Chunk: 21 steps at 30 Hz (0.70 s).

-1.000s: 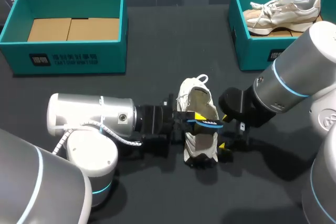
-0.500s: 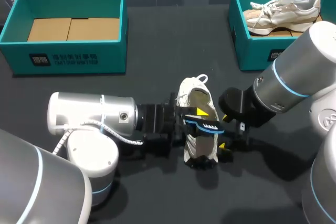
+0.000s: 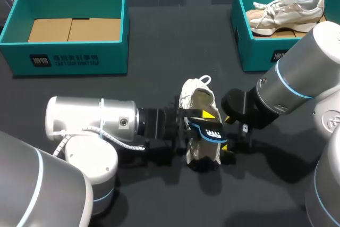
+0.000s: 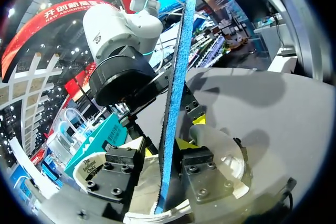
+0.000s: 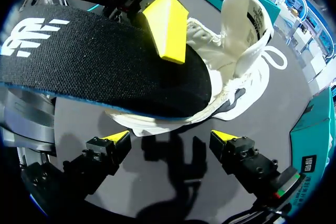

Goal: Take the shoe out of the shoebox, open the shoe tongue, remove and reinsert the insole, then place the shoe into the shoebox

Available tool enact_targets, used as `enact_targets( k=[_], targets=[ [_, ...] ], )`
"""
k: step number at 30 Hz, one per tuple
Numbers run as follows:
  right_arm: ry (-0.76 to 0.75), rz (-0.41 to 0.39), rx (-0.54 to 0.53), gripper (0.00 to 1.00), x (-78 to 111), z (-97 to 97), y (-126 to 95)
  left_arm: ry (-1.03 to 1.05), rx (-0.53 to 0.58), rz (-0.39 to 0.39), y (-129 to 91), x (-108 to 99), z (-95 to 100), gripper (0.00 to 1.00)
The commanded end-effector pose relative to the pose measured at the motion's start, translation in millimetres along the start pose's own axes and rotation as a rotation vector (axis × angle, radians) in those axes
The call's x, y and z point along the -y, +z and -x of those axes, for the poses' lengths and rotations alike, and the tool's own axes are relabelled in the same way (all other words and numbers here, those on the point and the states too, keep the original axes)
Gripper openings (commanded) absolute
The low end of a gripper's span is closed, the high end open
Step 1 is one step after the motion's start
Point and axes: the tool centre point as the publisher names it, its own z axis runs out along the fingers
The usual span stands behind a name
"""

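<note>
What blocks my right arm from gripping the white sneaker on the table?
Likely nothing, so yes: the right gripper is open with the white sneaker just ahead; the black, blue-edged insole in the left gripper hangs above it.

White shoe (image 3: 197, 99) — its insole (image 3: 210, 129) black on top, bright blue beneath; teal shoeboxes (image 3: 71, 51) on a dark grey tabletop (image 3: 159, 41).

Head view looks down on the table (image 3: 159, 51) from behind. Both wrist views face the shoe (image 3: 191, 95) closely, from opposite sides.
</note>
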Motion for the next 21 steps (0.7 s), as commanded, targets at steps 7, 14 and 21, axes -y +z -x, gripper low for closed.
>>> enact_targets(
  k=[7,14,21],
  targets=[
    [0.000,0.000,0.003,1.00,0.6,-1.3,0.3,0.037,0.002,0.000,-2.5,8.2,-4.9,0.00],
    [0.000,0.000,0.003,1.00,0.6,-1.3,0.3,0.055,0.008,0.032,3.4,-13.4,-3.0,0.00],
    [0.000,0.000,0.003,1.00,0.6,-1.3,0.3,0.048,0.011,0.062,7.4,-33.0,-0.9,0.00]
  ],
)
